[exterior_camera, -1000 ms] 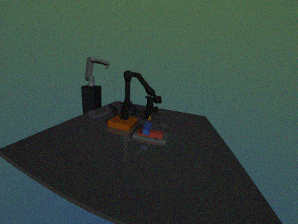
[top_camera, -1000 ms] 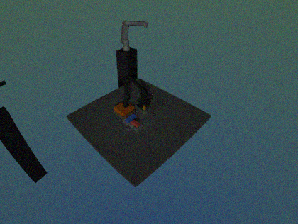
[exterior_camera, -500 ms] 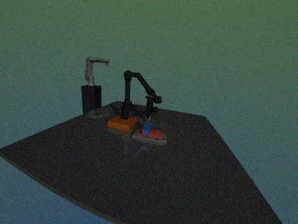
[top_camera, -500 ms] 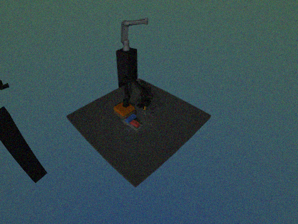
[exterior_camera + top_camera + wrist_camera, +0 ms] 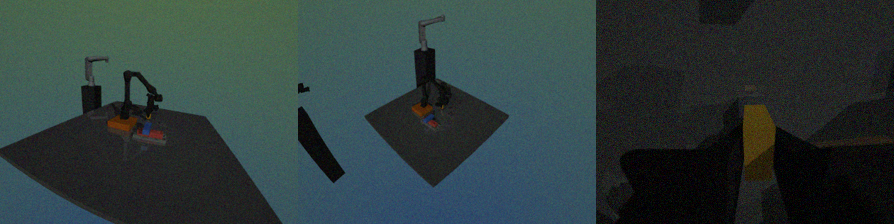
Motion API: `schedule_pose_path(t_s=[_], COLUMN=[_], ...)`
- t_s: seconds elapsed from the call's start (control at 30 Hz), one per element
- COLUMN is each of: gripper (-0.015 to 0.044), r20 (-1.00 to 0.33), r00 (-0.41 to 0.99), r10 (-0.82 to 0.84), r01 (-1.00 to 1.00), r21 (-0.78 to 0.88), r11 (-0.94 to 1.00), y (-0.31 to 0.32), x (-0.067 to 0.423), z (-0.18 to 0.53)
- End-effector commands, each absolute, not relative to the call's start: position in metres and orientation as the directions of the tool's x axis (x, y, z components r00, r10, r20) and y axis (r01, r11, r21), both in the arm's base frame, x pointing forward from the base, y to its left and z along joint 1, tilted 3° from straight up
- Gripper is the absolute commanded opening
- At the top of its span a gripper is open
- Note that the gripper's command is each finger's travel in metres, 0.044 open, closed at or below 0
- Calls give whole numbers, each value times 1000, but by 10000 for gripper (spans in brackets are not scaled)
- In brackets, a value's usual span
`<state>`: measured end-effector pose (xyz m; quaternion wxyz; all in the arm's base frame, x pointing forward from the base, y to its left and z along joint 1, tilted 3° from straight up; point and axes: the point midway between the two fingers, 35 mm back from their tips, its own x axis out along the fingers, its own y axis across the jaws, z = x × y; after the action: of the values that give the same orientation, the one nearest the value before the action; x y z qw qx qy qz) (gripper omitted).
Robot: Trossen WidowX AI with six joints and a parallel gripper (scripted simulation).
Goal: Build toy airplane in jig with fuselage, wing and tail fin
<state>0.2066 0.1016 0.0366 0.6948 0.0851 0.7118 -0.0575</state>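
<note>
One gripper (image 5: pixel 149 115), jaws clamped on yellow tail fin (image 5: pixel 758 142), low beside orange base block (image 5: pixel 122 122). Red fuselage (image 5: pixel 155 134) w/ blue wing (image 5: pixel 147 127) sits in jig (image 5: pixel 150 140) nearby.

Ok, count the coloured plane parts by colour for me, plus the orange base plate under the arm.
Red: 1, the long fuselage block
Blue: 1, the flat wing piece
Yellow: 1, the small tail fin in the gripper
Orange: 1, the base plate
Total: 4

Count: one red fuselage (image 5: pixel 155 134), one blue wing (image 5: pixel 147 127), one yellow tail fin (image 5: pixel 758 140), one grey jig (image 5: pixel 150 140). Also one orange block (image 5: pixel 122 122) and one dark tower (image 5: pixel 91 98), one gripper (image 5: pixel 149 115).
</note>
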Motion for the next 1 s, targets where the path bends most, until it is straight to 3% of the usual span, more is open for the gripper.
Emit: schedule_pose_path(t_s=[0.0,0.97], gripper=[0,0], r20=[-999,-999], r00=[-8,3], r10=[50,52], r01=[202,193], r21=[48,52], r11=[978,980], y=[103,97], x=[210,206], z=[52,143])
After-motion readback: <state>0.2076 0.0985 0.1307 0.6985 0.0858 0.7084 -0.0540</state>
